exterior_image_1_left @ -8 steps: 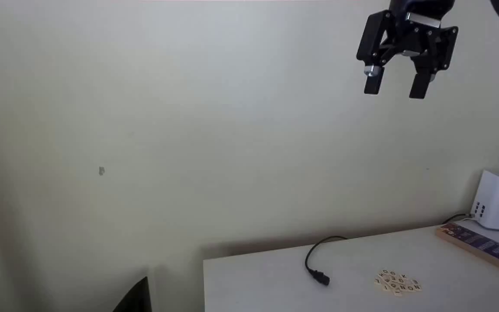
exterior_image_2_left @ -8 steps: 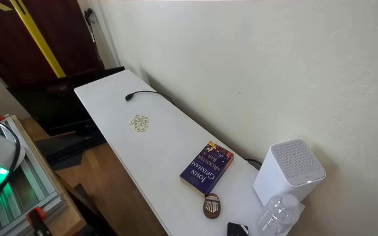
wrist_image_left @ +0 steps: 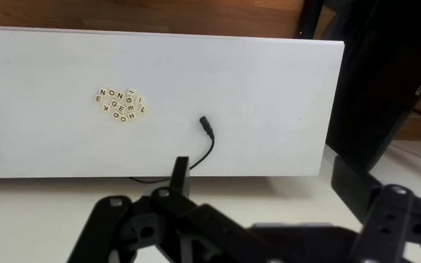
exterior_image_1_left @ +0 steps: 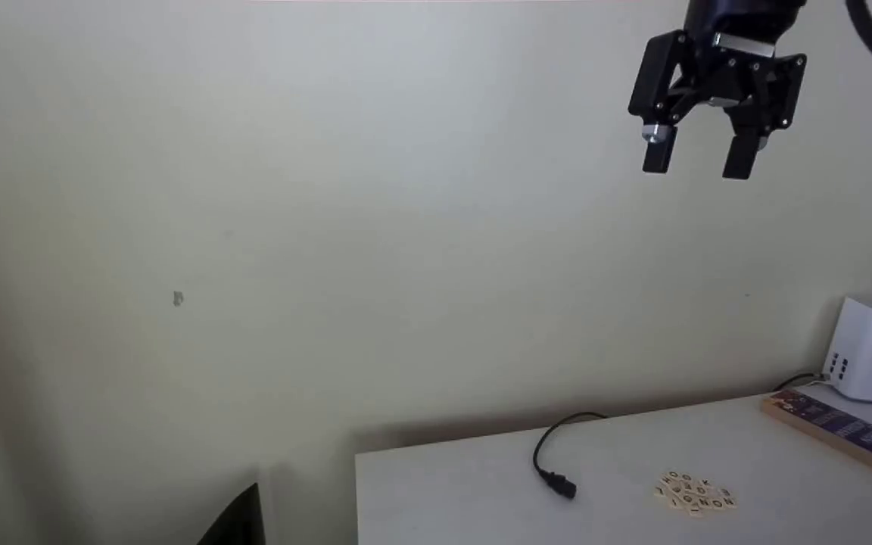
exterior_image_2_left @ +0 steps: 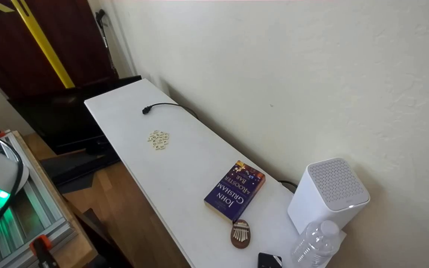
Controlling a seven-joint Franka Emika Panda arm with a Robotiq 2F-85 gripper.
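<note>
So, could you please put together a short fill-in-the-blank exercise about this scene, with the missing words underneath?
1. The pincer is not shut; its jaws stand ____.
2. The small tiles on the table are printed with ____.
3. The cover of the book names its author as John ____.
4. The plug lying near the tiles is coloured ____.

Missing words: open; letters; Grisham; black.

Black pincer (exterior_image_1_left: 697, 175) hanging high, pointing downward, fingers (exterior_image_1_left: 661, 153) spread wide
</note>
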